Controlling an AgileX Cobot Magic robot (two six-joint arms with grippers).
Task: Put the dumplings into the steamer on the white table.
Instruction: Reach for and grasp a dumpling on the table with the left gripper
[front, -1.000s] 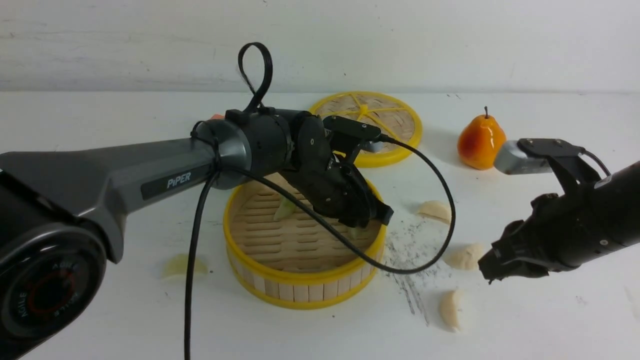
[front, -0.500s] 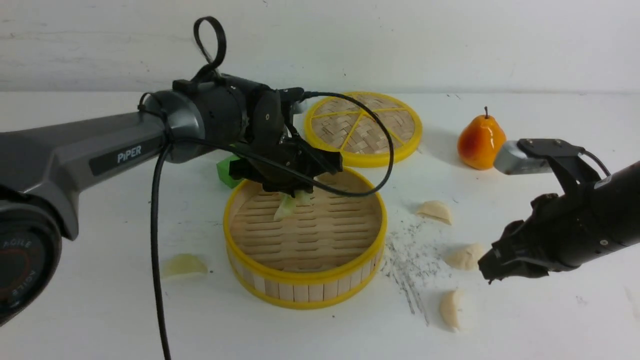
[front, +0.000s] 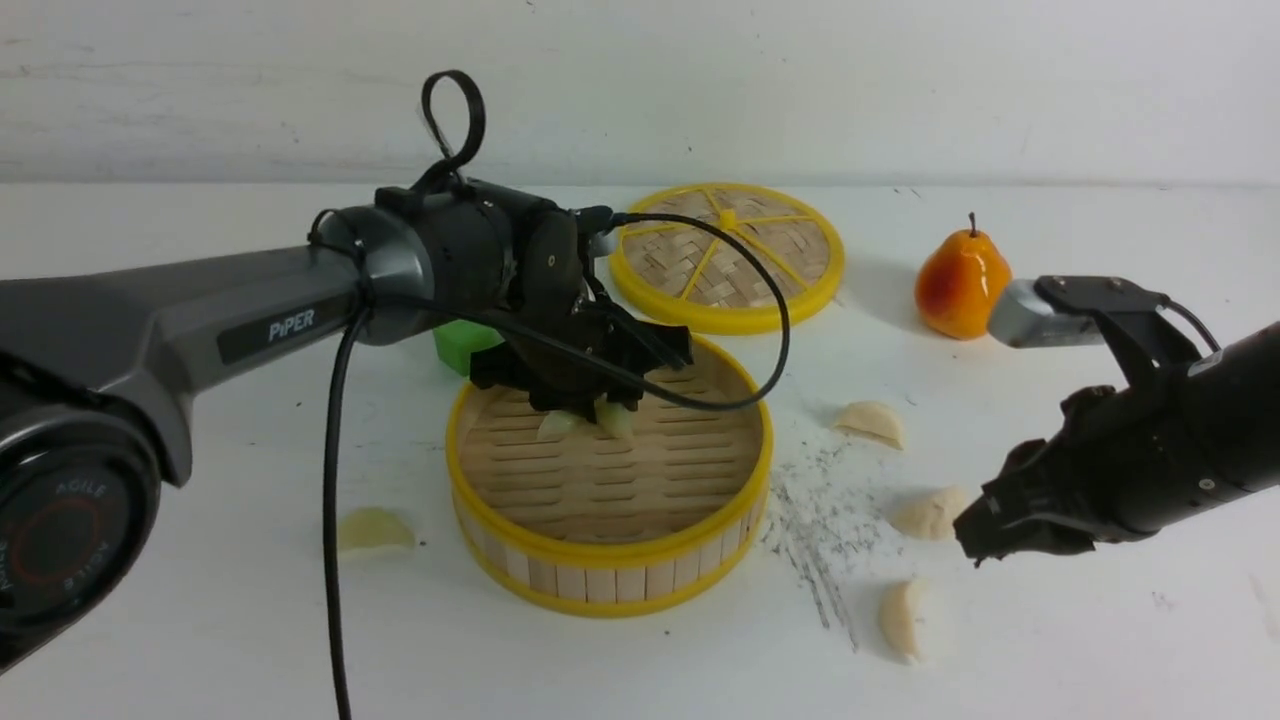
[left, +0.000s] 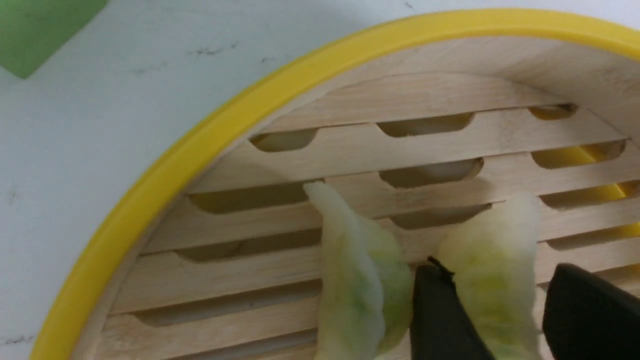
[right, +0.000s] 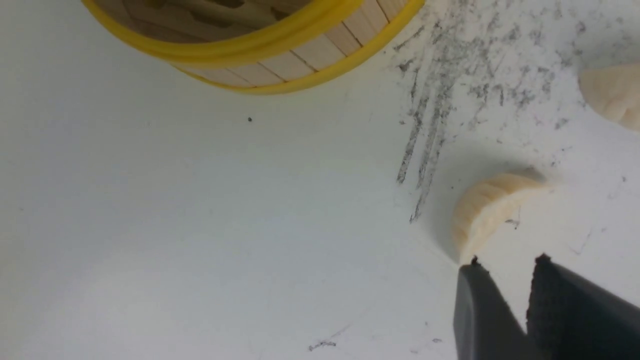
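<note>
The steamer (front: 610, 552) stands mid-table on the white table (front: 200, 620). My left gripper (front: 590, 400) reaches down into its back part. In the left wrist view its jaws (left: 497, 270) are open around an upright green dumpling (left: 492, 250), with a gap on one side. A second green dumpling (left: 355, 270) leans beside it on the slats. A third green dumpling (front: 373, 528) lies left of the steamer. Three cream dumplings (front: 870, 420), (front: 930, 512), (front: 902, 618) lie to the right. My right gripper (front: 975, 540) hovers by them, slightly open and empty, its tips (right: 505, 260) just short of one cream dumpling (right: 487, 207).
The woven steamer lid (front: 728, 255) lies flat behind the steamer. An orange pear (front: 960, 285) stands at the back right. A green cube (front: 460, 345) sits behind the steamer's left side, partly hidden by the left arm. Dark scratch marks (front: 820, 520) run right of the steamer.
My left gripper swung from the steamer's right side to its back, set its green dumpling beside the one lying there, and its jaws opened. The right arm stayed almost still.
</note>
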